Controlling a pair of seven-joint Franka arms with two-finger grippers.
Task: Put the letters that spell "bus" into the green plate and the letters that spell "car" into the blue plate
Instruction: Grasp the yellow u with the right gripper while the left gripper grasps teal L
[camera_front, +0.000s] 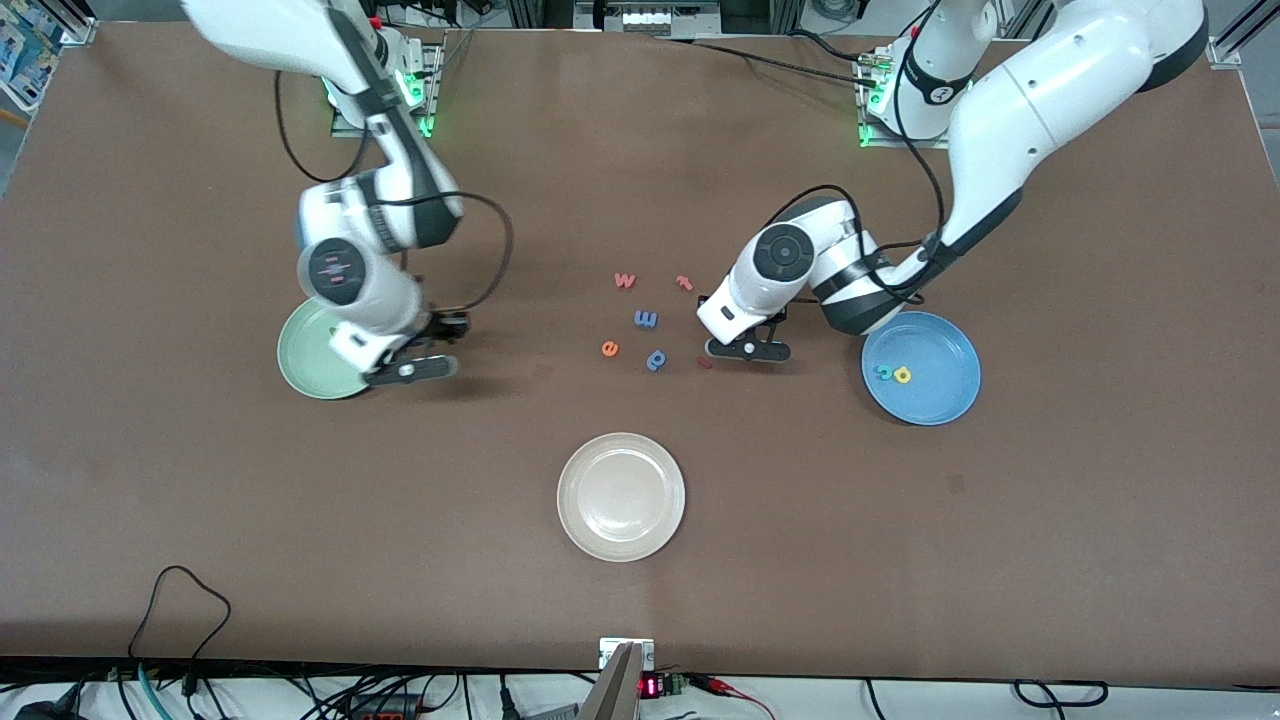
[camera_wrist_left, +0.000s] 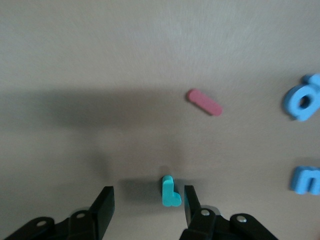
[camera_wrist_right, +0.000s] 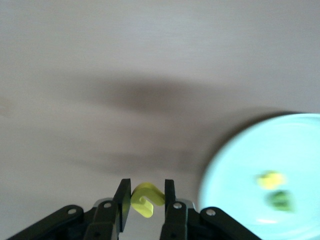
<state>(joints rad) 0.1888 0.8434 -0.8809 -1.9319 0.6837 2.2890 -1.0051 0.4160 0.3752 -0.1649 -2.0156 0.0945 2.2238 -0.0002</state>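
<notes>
My right gripper (camera_wrist_right: 147, 186) is shut on the yellow "s" (camera_wrist_right: 146, 199), over the bare table just beside the green plate (camera_wrist_right: 240, 165). A yellow letter (camera_wrist_right: 270, 179) and the dark green "b" (camera_wrist_right: 281, 200) lie in that plate. In the front view the right gripper (camera_front: 415, 368) covers part of the green plate (camera_front: 305, 355). My left gripper (camera_wrist_left: 148, 195) is low at the table, open, with the thin teal "r" (camera_wrist_left: 170, 192) between its fingers, close to one of them. The blue plate (camera_front: 940, 340) holds the teal "c" (camera_front: 883, 372) and the yellow "a" (camera_front: 902, 375).
Loose letters lie mid-table beside the left gripper (camera_front: 745, 349): a red stick piece (camera_front: 704, 362), a blue "p" (camera_front: 656, 359), a blue "m" (camera_front: 646, 319), an orange "e" (camera_front: 609, 348), a red "w" (camera_front: 624, 280) and a red "t" (camera_front: 685, 283). A cream plate (camera_front: 620, 497) sits nearer the camera.
</notes>
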